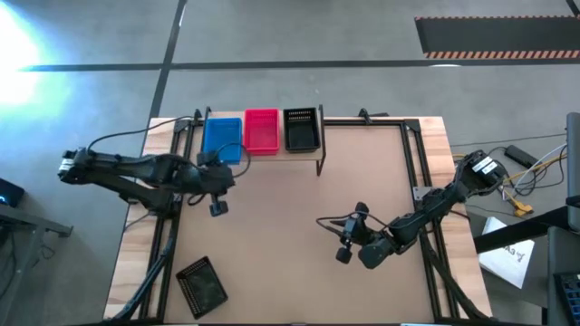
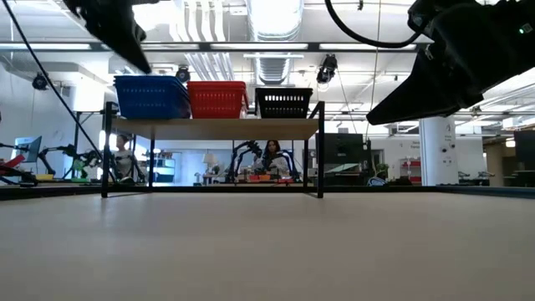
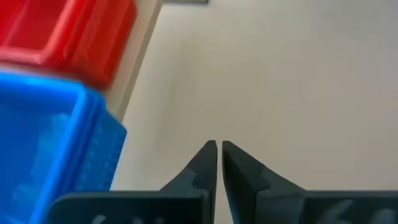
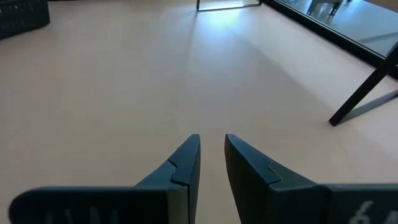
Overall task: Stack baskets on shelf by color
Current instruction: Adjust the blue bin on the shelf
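Note:
The shelf (image 1: pixel 272 156) stands at the table's far edge and carries a row of blue (image 1: pixel 222 138), red (image 1: pixel 261 131) and black baskets (image 1: pixel 302 129); the low view shows them side by side as blue (image 2: pixel 150 96), red (image 2: pixel 217 99) and black (image 2: pixel 284 102). One more black basket (image 1: pixel 201 282) lies on the table near its near-left corner. My left gripper (image 1: pixel 217 208) hovers in front of the blue basket (image 3: pixel 43 143), shut and empty. My right gripper (image 1: pixel 344 255) hangs over the table's right half, slightly open (image 4: pixel 211 146), holding nothing.
Bare tabletop (image 1: pixel 290 217) stretches between the two arms and in front of the shelf. Black frame rails (image 1: pixel 419 163) run along the table's sides. A thin black leg (image 4: pixel 364 93) shows beyond my right gripper. People sit in the room behind the table (image 2: pixel 272 155).

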Robot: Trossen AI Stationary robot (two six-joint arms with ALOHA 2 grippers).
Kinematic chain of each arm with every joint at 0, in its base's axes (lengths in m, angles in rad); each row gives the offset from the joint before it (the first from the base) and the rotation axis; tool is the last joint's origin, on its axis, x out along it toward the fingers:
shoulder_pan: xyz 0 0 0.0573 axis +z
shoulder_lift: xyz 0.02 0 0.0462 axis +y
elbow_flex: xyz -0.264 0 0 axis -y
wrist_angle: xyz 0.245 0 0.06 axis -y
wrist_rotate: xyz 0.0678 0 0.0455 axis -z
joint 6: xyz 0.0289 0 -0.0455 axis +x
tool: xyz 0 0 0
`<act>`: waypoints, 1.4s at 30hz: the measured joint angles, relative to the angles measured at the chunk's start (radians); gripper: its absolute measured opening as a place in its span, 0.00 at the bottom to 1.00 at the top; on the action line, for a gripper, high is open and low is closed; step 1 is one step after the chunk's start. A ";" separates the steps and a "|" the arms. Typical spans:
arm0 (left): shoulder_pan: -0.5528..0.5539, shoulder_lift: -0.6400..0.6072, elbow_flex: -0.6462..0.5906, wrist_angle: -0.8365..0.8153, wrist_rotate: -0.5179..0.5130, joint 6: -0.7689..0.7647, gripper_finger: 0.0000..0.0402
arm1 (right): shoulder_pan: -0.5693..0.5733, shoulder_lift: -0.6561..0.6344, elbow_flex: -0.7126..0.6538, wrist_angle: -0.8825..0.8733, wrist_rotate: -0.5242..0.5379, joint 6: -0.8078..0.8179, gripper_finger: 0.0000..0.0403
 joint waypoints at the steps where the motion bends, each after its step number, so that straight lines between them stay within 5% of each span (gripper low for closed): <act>1: 0.001 0.010 -0.013 0.001 -0.019 -0.012 0.02 | 0.000 0.000 0.000 0.000 0.000 0.000 0.16; 12: 0.081 0.093 -0.060 0.003 -0.263 0.081 0.00 | 0.000 0.000 0.000 0.000 0.000 -0.010 0.16; 42: 0.156 0.103 -0.054 0.108 -0.346 0.302 0.00 | 0.000 0.000 0.000 0.000 0.000 -0.006 0.16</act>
